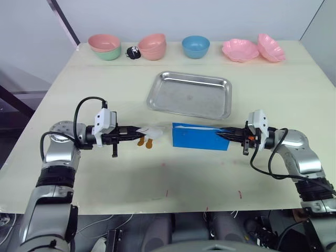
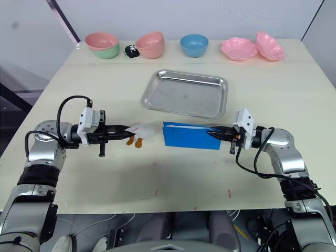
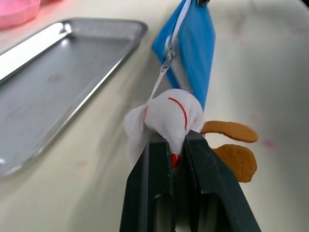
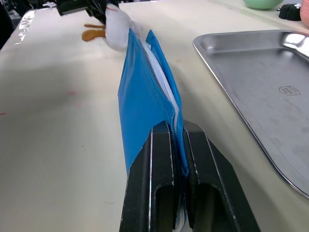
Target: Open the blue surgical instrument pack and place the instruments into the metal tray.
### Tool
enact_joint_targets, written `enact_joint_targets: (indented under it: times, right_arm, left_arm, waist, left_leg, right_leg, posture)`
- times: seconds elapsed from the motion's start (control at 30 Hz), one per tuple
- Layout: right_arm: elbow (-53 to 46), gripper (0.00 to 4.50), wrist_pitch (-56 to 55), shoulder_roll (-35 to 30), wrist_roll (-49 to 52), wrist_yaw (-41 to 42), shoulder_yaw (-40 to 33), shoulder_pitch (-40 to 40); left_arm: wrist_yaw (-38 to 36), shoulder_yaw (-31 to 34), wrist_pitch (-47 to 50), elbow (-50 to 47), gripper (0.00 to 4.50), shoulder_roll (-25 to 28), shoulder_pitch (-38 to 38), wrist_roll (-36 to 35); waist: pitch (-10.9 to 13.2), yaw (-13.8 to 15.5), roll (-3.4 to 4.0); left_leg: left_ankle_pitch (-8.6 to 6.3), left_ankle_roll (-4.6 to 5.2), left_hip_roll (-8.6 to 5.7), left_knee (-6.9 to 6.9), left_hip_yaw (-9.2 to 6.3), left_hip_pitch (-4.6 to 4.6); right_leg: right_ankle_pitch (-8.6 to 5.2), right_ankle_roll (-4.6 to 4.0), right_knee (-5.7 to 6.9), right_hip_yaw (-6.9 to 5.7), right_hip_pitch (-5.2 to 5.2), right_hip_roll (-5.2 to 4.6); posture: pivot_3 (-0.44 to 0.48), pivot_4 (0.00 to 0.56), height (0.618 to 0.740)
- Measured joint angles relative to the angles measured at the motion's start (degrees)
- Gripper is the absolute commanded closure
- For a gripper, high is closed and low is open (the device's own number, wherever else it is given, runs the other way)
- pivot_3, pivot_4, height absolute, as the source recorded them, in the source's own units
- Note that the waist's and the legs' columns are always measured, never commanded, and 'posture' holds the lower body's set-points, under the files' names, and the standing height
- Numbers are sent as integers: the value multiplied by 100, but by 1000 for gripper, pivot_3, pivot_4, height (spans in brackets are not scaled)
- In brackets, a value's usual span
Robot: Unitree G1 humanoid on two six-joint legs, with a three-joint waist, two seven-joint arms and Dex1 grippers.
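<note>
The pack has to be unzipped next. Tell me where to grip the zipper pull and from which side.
Grip the white toy, which hangs by a thin cord from the zipper of the blue surgical instrument pack. Come in from the robot's left, low along the table. The left gripper already clamps it that way, while the right gripper pinches the pack's opposite edge.

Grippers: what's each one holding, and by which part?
Right gripper clamps the flat blue surgical instrument pack by its right-hand end. Left gripper pinches the white toy with orange feet by its white body.
</note>
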Motion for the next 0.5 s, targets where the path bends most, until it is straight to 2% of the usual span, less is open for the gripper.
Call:
enact_joint_targets:
  times: [0.13, 0.5]
  right_arm:
    - [-32, 4500, -1, -1, 2, 3, 4, 12]
    - [-359, 4500, 412, -18, 428, 47, -41, 140]
  left_arm:
    - [-66, -218, -169, 169, 4484, -7, 208, 204]
    - [-37, -268, -698, 216, 4484, -183, 412, 335]
  waist:
    - [0, -3, 0]
    - [-6, 20, 10]
  left_leg:
    - [0, 0, 1, 0, 2, 1]
    - [-1, 1, 0, 1, 3, 4]
  right_leg:
    - [0, 0, 2, 2, 0, 0]
    - [0, 0, 5, 3, 2, -2]
  posture:
    - [0, 150, 740]
    - [0, 150, 740]
